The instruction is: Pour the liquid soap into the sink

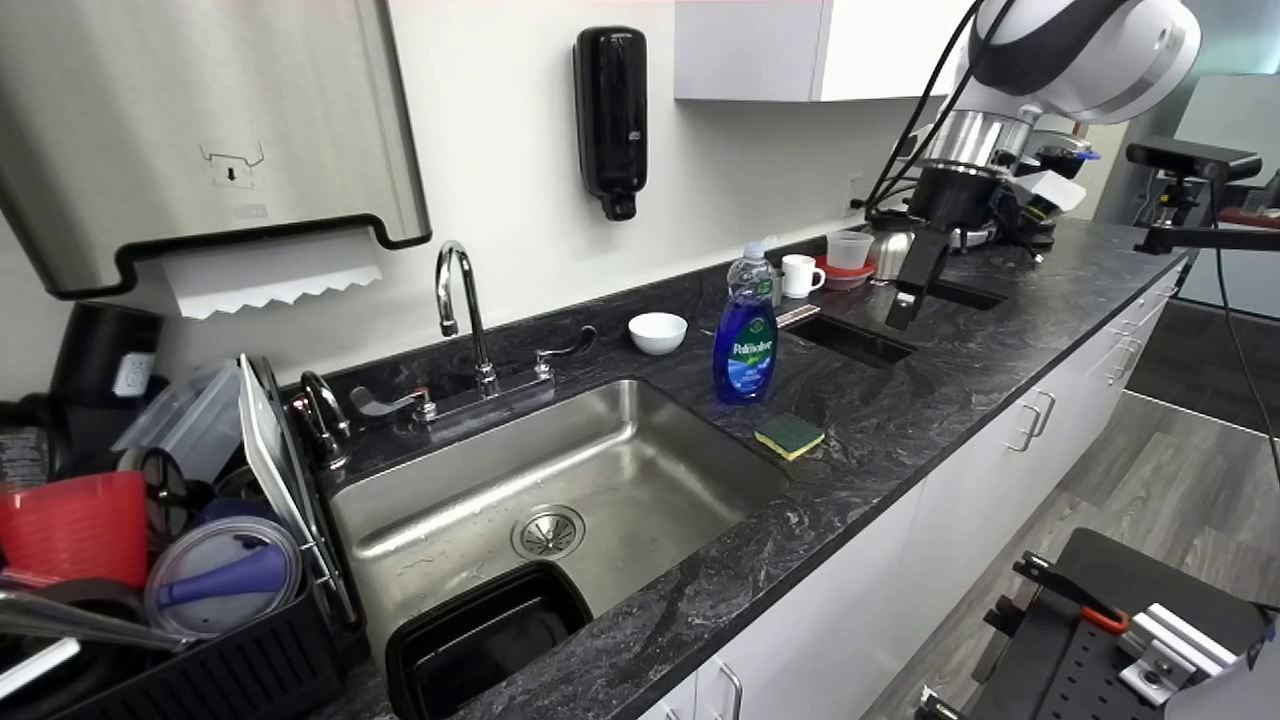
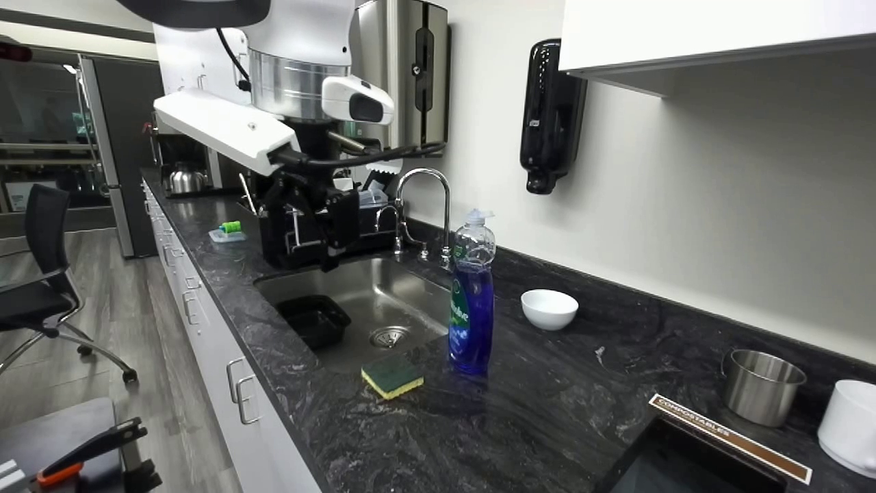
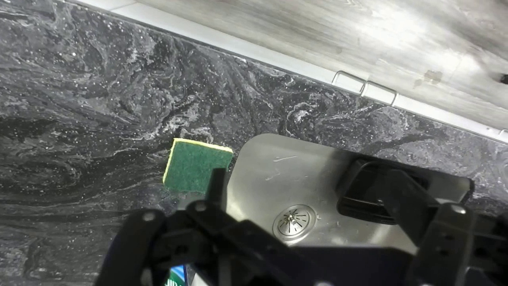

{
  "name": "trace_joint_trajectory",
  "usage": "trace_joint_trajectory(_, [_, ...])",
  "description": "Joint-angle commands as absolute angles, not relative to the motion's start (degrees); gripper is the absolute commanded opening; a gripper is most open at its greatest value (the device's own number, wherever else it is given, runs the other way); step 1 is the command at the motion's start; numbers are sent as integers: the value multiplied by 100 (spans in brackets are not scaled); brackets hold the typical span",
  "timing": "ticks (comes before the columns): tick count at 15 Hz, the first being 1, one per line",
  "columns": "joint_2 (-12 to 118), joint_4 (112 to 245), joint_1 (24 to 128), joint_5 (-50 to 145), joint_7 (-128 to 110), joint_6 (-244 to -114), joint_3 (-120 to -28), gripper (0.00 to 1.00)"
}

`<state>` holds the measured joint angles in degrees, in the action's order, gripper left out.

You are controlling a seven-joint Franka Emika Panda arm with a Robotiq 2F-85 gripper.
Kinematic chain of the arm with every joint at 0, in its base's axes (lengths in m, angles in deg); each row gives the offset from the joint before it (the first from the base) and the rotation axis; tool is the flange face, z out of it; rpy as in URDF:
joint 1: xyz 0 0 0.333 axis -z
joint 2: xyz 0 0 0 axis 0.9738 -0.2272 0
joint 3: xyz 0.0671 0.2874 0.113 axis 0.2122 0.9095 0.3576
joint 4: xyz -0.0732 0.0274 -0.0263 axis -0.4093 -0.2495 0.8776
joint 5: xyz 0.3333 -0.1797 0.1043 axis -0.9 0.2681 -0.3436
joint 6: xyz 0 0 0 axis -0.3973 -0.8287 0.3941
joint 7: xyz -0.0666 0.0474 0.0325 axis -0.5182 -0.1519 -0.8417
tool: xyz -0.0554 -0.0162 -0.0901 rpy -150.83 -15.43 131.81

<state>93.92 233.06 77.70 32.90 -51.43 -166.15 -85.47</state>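
Observation:
The liquid soap is a clear bottle of blue liquid with a pale cap, upright on the counter beside the sink in both exterior views (image 1: 745, 345) (image 2: 472, 318). Only a sliver of its label (image 3: 177, 275) shows in the wrist view, behind the gripper. The steel sink (image 1: 460, 530) also shows in an exterior view (image 2: 366, 291) and in the wrist view (image 3: 278, 174). My gripper (image 3: 309, 182) is open, its fingers wide apart with nothing between them. It is raised above the counter, apart from the bottle, in both exterior views (image 1: 908, 305) (image 2: 304, 257).
A green and yellow sponge (image 1: 790, 436) lies in front of the bottle, beside the sink. A black tub (image 1: 490, 640) is in the sink. A white bowl (image 1: 657, 332) stands by the wall near the faucet (image 1: 470, 310). A loaded dish rack (image 1: 230, 640) is left of the sink.

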Motion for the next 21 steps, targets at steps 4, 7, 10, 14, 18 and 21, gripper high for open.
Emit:
trace_joint_trajectory(4, [8723,22980,7801,2864,-5864,-16792,-8827,100])
trace_joint_trajectory(7, [8364,22748,7865,2691,-6044,-16813,-8917,100])
trace_joint_trajectory(10, [8391,22771,8004,2687,-5855,-16806,-8792,100])
trace_joint_trajectory(14, [8188,22622,8041,2599,-5836,-16802,-8776,100])
trace_joint_trajectory(18, [8190,22617,8041,2599,-5832,-16800,-8776,100])
trace_joint_trajectory(21, [8090,22715,7962,2291,-5770,-16948,-8744,100])
